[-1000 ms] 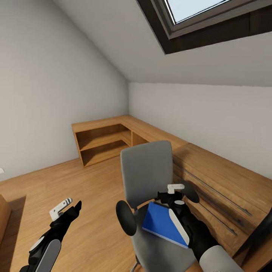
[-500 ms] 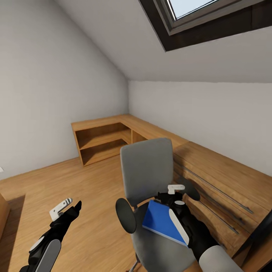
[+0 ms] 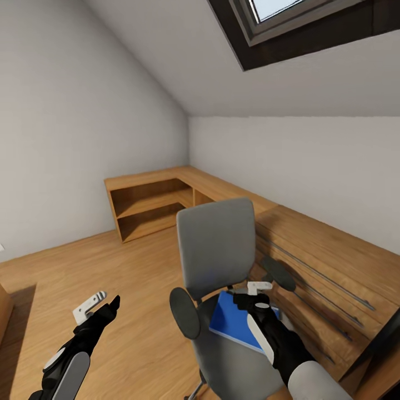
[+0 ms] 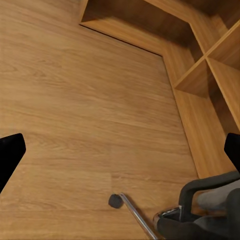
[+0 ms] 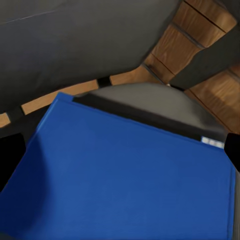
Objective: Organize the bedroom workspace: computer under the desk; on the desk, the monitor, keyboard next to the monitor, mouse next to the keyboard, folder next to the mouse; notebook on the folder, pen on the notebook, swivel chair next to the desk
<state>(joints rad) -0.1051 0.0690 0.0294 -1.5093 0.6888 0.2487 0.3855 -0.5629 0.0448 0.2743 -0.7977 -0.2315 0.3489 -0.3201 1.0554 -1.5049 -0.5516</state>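
The grey swivel chair [image 3: 215, 244] stands in the middle of the head view, its back towards the wooden units. The bright blue folder [image 3: 229, 318] lies flat on its seat. My right gripper [image 3: 251, 294] hangs just above the folder's far edge, open. In the right wrist view the folder [image 5: 130, 180] spreads between the gripper's [image 5: 120, 155] two black fingertips [image 5: 10, 155], which touch nothing. My left gripper [image 3: 99, 308] is open over bare floor to the left of the chair. In the left wrist view that gripper [image 4: 120, 152] is beside the chair's chrome base [image 4: 137, 217].
A low wooden shelf unit [image 3: 150, 203] runs along the far walls into the corner. A wooden drawer chest [image 3: 322, 272] stands right behind and beside the chair. The chair's black armrests [image 3: 185, 313] flank the seat. Open wooden floor [image 3: 111, 261] lies to the left.
My right gripper has come down closer to the blue folder, still open. The whole head view has shifted slightly. The left arm has kept its place.
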